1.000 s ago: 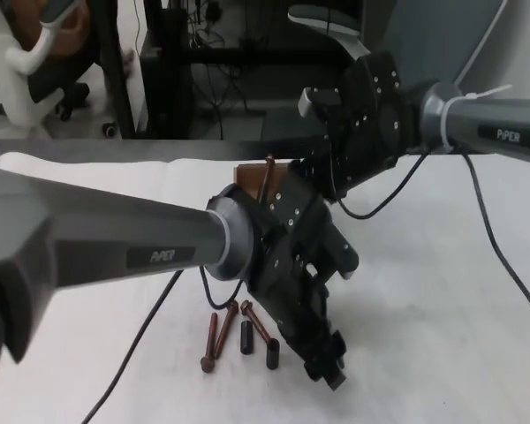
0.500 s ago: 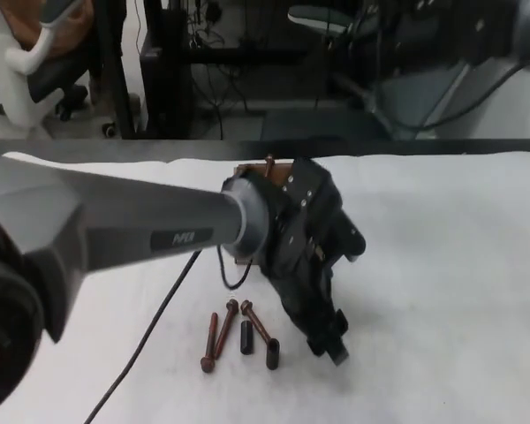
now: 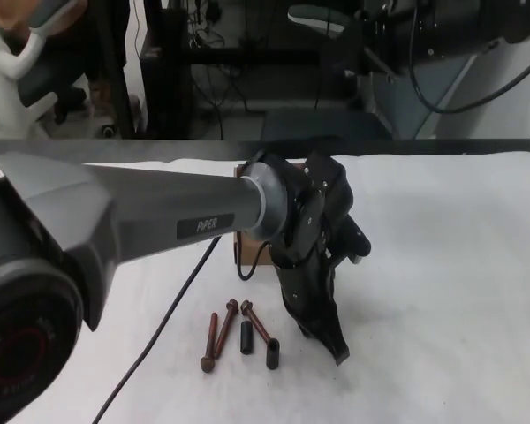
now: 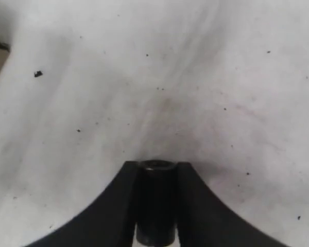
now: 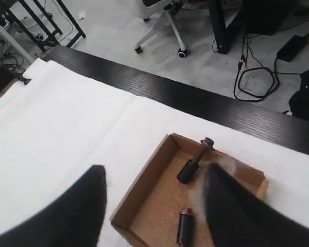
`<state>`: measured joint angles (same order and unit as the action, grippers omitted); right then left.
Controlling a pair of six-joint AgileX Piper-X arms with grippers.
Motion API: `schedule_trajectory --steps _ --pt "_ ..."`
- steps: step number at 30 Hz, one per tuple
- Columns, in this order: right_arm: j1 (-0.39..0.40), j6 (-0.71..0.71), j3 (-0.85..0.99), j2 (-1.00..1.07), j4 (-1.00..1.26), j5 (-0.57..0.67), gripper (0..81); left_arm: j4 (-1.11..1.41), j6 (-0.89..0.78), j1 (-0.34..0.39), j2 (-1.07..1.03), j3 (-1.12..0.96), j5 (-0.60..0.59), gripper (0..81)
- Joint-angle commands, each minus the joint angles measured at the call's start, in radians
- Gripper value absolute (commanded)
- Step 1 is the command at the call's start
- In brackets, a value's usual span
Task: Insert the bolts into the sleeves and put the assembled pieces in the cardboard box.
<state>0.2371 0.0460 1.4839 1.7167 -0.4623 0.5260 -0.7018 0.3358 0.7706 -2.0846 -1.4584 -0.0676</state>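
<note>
Left claw [image 4: 155,172] clamped on a black sleeve [image 4: 155,206] at its very tip; sleeve could tilt or slip out. Right claw [image 5: 154,174] apart above box [image 5: 155,216].

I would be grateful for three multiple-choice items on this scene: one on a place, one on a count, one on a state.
1. Where are the two assembled pieces? A) in the cardboard box B) on a chair C) on the floor
2. How many loose bolts lie on the cloth? A) one B) three C) five
3. The left end effector is: A) open B) shut on a bolt C) shut on a sleeve
Answers: 1 A, both sit inside it; 2 B, three copper bolts show; 3 C, it clamps a black sleeve.
</note>
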Motion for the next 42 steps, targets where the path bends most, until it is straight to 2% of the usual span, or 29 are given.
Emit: schedule_trajectory --steps 1,6,9,11,14,20,24,32,37,42 --pt "-0.003 -0.019 0.002 -0.016 -0.022 0.037 44.0 -0.041 -0.041 -0.004 0.015 -0.005 0.045 1.8" --pt "-0.003 -0.093 0.002 -0.021 -0.229 0.016 44.4 -0.034 -0.079 -0.030 0.133 0.013 0.035 1.8" --pt "0.014 -0.177 0.002 -0.021 -0.406 -0.140 44.4 0.018 -0.114 -0.067 0.250 0.075 0.000 1.8" --pt "0.023 -0.192 0.002 -0.021 -0.444 -0.195 44.4 0.093 -0.141 -0.101 0.345 0.158 -0.040 1.8" --pt "0.045 -0.197 0.002 -0.021 -0.448 -0.188 44.4 0.184 -0.189 -0.155 0.485 0.303 -0.070 1.8" --pt "0.189 -0.197 0.002 -0.002 -0.464 -0.174 44.4 0.393 -0.252 -0.245 0.823 0.661 -0.124 1.8" --pt "0.297 -0.187 0.002 0.038 -0.407 -0.259 44.4 0.588 -0.330 -0.282 1.066 0.881 -0.140 1.8" --pt "0.360 -0.104 0.002 0.169 -0.407 -0.297 44.4 0.654 -0.415 -0.307 1.481 1.092 -0.140 1.8" --pt "0.404 -0.090 0.004 0.258 -0.405 -0.310 44.4 0.645 -0.450 -0.307 1.593 1.107 -0.137 1.8" --pt "0.426 -0.091 0.004 0.300 -0.398 -0.347 44.4 0.618 -0.448 -0.307 1.608 1.107 -0.144 1.8"
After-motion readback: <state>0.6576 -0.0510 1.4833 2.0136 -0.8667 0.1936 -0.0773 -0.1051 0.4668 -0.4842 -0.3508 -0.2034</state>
